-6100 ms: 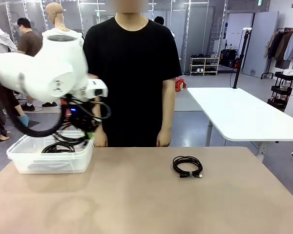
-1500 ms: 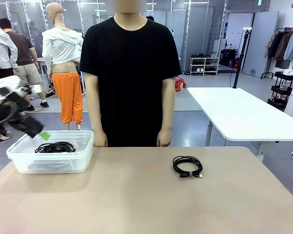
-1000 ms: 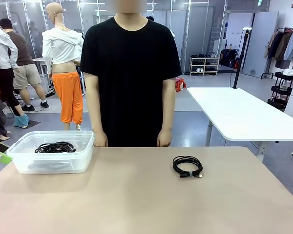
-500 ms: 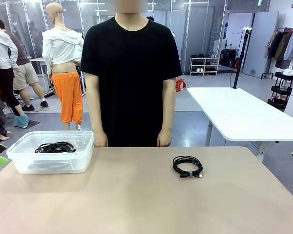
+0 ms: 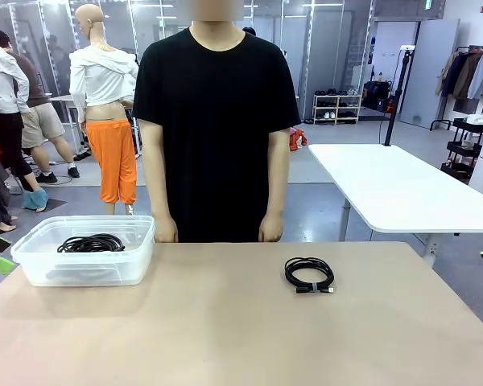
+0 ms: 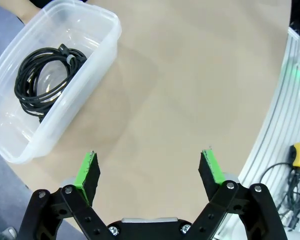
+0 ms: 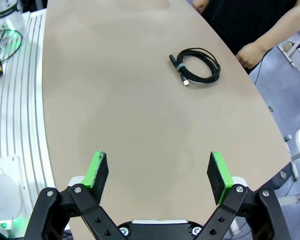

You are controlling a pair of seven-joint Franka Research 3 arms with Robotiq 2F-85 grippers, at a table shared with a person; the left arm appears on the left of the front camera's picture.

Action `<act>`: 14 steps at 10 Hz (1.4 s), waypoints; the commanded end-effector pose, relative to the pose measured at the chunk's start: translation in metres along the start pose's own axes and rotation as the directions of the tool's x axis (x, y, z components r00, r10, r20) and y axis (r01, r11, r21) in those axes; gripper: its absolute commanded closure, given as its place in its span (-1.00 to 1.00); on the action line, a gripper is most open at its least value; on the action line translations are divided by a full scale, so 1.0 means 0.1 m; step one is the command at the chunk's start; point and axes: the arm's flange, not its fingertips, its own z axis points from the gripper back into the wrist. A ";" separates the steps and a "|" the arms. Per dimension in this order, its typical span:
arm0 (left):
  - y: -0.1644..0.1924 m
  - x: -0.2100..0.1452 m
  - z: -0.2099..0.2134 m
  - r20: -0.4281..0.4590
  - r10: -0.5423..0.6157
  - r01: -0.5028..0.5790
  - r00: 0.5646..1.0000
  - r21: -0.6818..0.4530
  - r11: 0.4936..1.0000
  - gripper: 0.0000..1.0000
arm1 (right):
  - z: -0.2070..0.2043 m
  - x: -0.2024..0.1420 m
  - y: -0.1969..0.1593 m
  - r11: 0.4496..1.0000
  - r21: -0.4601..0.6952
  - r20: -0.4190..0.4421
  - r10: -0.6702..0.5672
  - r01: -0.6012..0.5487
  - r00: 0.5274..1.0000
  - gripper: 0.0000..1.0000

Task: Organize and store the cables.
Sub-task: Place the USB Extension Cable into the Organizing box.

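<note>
A: Worktop [image 5: 225, 338] state: one coiled black cable [image 5: 309, 274] lies loose right of centre, nearer the person's side. A second coil [image 5: 91, 242] already sits inside the clear plastic bin [image 5: 32, 269] at the far left corner.

B: And the pincers?

A: Both spread wide, both empty. The left pincer [image 6: 149, 170] hangs above the worktop edge just beside the bin, the stored coil [image 6: 42, 82] visible through the clear wall [image 6: 80, 75]. The right pincer [image 7: 159, 172] hovers over bare worktop, well apart from the loose cable [image 7: 196, 65], which lies close to the person's hand [image 7: 250, 52].

B: So the step in hand is the loose coil?

A: Judged so: it is the only one not yet stored. The right arm looks the nearer one, though the bin is on the left, so a reach across or a handover may be needed.

B: Tips for the pick?

A: Come down over the coil where the small band ties its turns together, near the plug ends, so all loops lift as one. Pinching a single strand would likely let the coil unwind and drag. Keep the green pads straddling the bundle, not the hollow centre.

B: Risks?

A: Thin cord on a flat surface; the fingertips must reach nearly to the worktop. The person's hand is near, so the approach should be slow. Release low over the bin so the coil does not hang on the rim.
</note>
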 end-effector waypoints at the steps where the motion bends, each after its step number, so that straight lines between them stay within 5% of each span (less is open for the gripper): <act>1: -0.01 0.01 -0.01 0.007 0.019 -0.019 1.000 -0.006 1.000 -1.00 | -0.25 0.45 -0.12 0.997 0.016 -0.133 0.075 -0.073 0.988 -1.00; 7: -0.01 0.01 -0.01 0.007 0.019 -0.019 1.000 -0.006 1.000 -1.00 | -2.31 1.66 -0.89 0.943 0.280 -0.499 0.305 -0.182 0.811 -1.00; 9: -0.01 0.01 -0.01 0.007 0.019 -0.019 1.000 -0.006 1.000 -1.00 | -2.87 1.76 -0.94 0.922 0.337 -0.573 0.360 -0.189 0.736 -1.00; 14: -0.01 0.01 -0.01 0.007 0.019 -0.019 1.000 -0.006 1.000 -1.00 | -3.73 1.58 -0.96 0.936 0.324 -0.646 0.325 -0.137 0.691 -1.00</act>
